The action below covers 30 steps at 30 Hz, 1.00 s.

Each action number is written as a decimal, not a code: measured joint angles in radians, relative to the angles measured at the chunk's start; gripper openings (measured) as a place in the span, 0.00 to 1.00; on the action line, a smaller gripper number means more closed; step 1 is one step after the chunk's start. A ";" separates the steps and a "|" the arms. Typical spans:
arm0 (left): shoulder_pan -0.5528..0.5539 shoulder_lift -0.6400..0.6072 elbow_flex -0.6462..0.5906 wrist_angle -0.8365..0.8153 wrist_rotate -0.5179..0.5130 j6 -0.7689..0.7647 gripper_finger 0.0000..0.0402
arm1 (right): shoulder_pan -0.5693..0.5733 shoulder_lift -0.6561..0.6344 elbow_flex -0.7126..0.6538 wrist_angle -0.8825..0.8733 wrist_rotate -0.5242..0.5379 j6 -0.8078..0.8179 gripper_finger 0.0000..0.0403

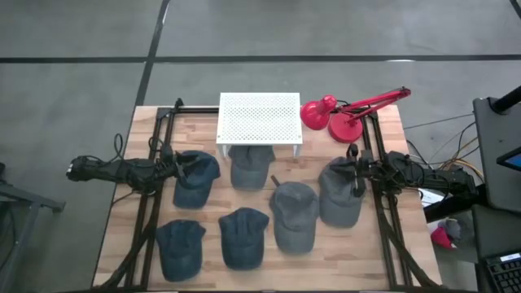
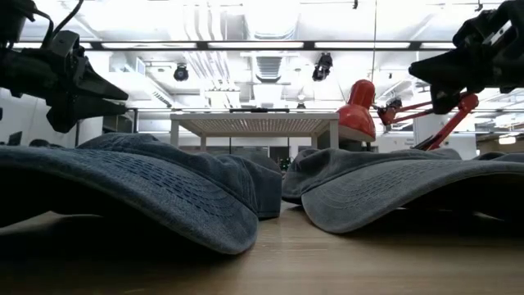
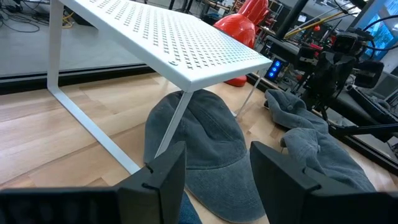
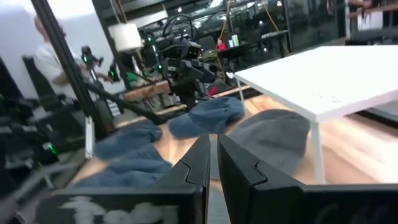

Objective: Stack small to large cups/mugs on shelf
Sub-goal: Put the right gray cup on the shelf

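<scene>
— Starting step, by your count?

— Yes: nothing stacked. The white perforated rack (image 1: 260,118) carries no cap on top; one grey cap (image 1: 249,166) lies half under its front edge. Five more denim and grey caps lie in front of the rack, one of them a blue cap (image 1: 195,178) left of the grey one.

— Grippers?

— Left gripper (image 3: 214,177): fingers spread apart, holding nothing, hovering over the blue cap beside the rack's left leg. Right gripper (image 4: 213,165): fingers nearly pressed together, empty, above a grey cap (image 1: 339,192) right of the rack.

— Your next move?

— Likely you pick the smallest cap. Lower the left fingers onto the crown below them; sizes look alike, so judge carefully.
</scene>
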<state>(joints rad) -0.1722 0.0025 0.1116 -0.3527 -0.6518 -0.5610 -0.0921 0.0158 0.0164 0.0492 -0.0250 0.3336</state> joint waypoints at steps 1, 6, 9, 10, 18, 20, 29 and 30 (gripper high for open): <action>0.000 0.000 0.000 0.000 0.000 0.000 0.45 | 0.000 0.000 0.000 0.003 0.000 0.011 0.07; 0.000 0.000 0.000 0.000 0.000 0.000 0.45 | 0.000 0.000 0.000 0.064 0.000 0.006 0.07; 0.000 0.000 0.000 0.000 0.000 0.000 0.45 | 0.000 0.000 0.017 0.083 0.000 0.003 0.07; 0.000 0.000 0.000 0.000 0.000 0.000 0.45 | 0.000 0.000 0.026 0.082 0.000 0.003 0.07; 0.000 0.000 0.000 0.000 0.000 0.000 0.45 | 0.000 0.045 0.185 -0.034 0.002 -0.007 0.07; 0.000 0.000 0.000 0.000 0.000 0.000 0.45 | 0.000 0.077 0.249 -0.130 0.002 -0.015 0.07; -0.001 0.000 0.000 0.000 -0.002 0.004 0.45 | 0.000 0.314 0.544 -0.612 0.079 0.013 0.07; -0.001 0.000 0.000 0.000 -0.002 0.000 0.45 | 0.000 0.342 0.573 -0.639 0.079 0.013 0.07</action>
<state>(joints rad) -0.1732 0.0025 0.1120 -0.3523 -0.6537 -0.5610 -0.0925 0.3582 0.5893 -0.5898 0.0545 0.3462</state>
